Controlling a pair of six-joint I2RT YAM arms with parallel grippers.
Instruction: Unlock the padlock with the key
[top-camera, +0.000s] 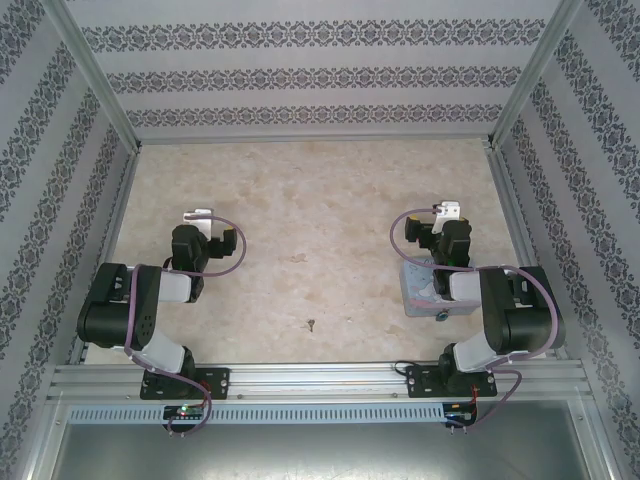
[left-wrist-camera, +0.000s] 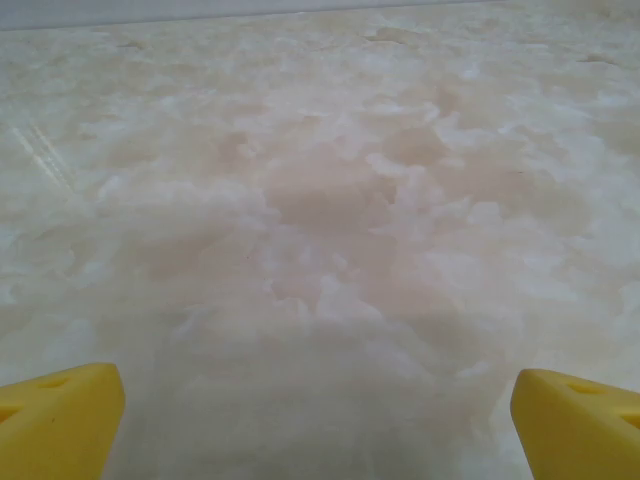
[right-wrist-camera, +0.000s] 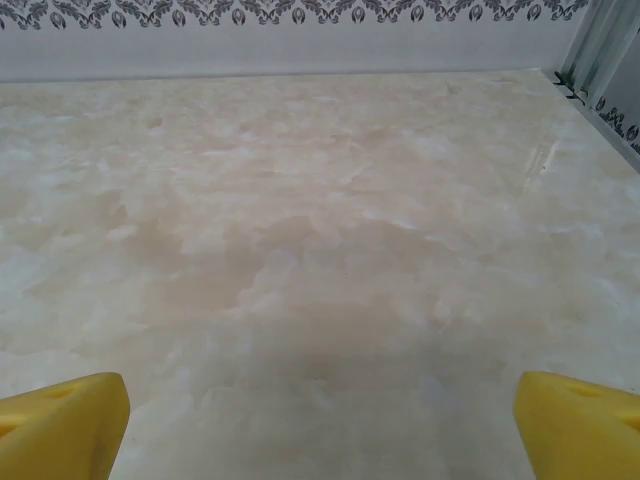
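Both grippers stand idle in the top external view: the left gripper (top-camera: 198, 216) and the right gripper (top-camera: 447, 212) hover over the marbled bench (top-camera: 300, 200) on folded arms, holding nothing. One tiny dark key (top-camera: 311, 324) lies alone on the bench between the two arms, near the front edge. One pastel-blue tin (top-camera: 425, 290) sits under the right arm. One small teal speck at its near edge is apparently the padlock (top-camera: 437, 320), though it is too small to read clearly. In the left wrist view the yellow fingertips (left-wrist-camera: 60, 410) sit far apart at the bottom corners, so that gripper is open above the bench. In the right wrist view the fingertips (right-wrist-camera: 60, 415) are spread just as wide, open, facing the patterned back wall (right-wrist-camera: 300, 40). The task seems not yet begun, and fetching the key is the step in hand. That calls for one arm to reach the key and pinch its head, a fine grasp on so thin a thing, while the other steadies the padlock.
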